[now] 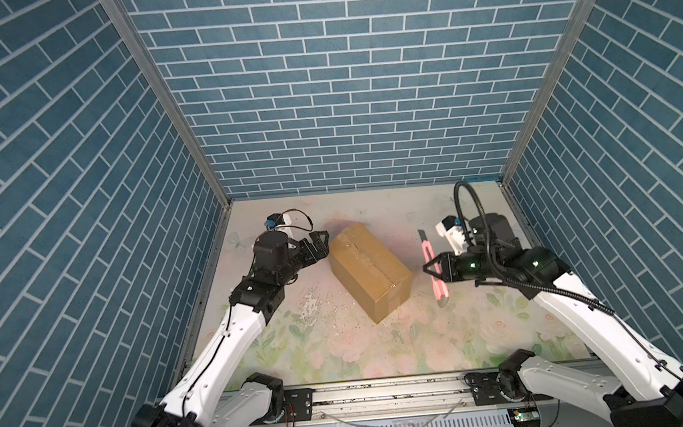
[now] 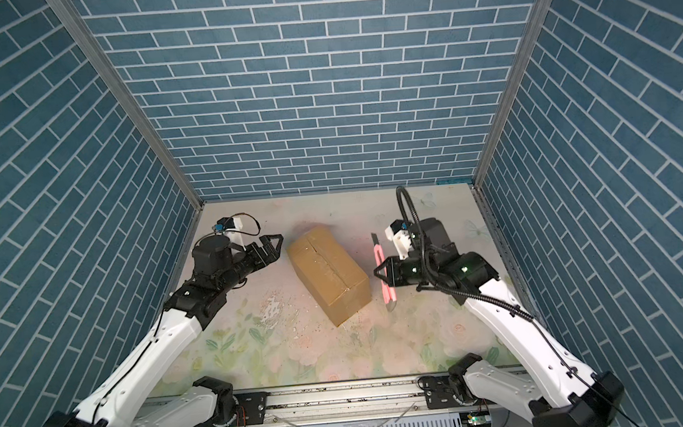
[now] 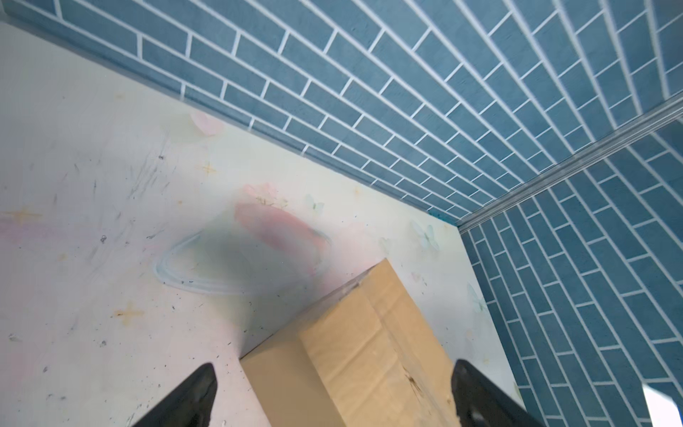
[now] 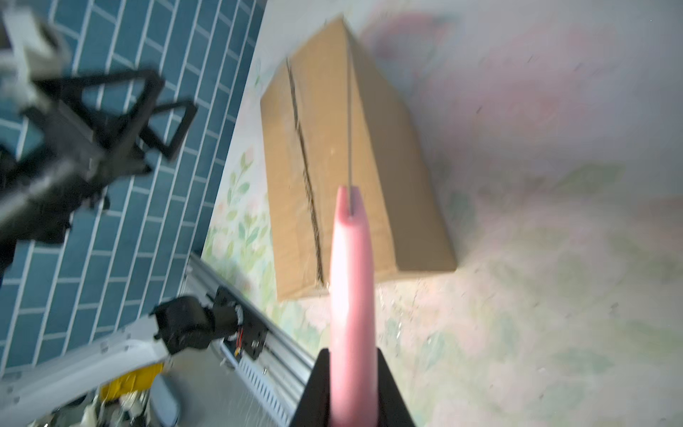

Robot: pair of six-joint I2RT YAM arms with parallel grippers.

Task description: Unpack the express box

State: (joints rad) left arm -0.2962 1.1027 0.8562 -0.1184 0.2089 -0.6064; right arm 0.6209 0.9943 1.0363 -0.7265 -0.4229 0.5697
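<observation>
Your left arm reaches in from the near left, elbow bent and wrist level. The left gripper [image 1: 321, 247] [image 2: 274, 250] points at the far left end of the box [image 1: 371, 270] [image 2: 328, 276]. Its jaws are spread wide and hold nothing. In both top views the fingertips stop just beside the box's far corner, with a small gap between. In the left wrist view that end of the box [image 3: 369, 351] lies in line with the open fingers [image 3: 199, 384].

Your right arm comes in from the right with its forearm low, and the right gripper [image 1: 434, 272] [image 2: 382, 276] faces left toward the box. It is clamped on the pink handle of a knife [image 1: 428, 249] [image 2: 378, 257] about halfway along. The knife runs far to near, its dark tip toward the back wall, just right of the box and apart from it. In the right wrist view a thin blade sticks out past the handle [image 4: 353, 295].

The box is plain brown cardboard, oblong, its top flaps folded down. It sits flat on the flowered table [image 1: 342, 356], about the middle, between your two grippers. A dark seam runs the whole length of its top [image 4: 388, 185]. Its long axis lies on a diagonal, from far left to near right in both top views.
</observation>
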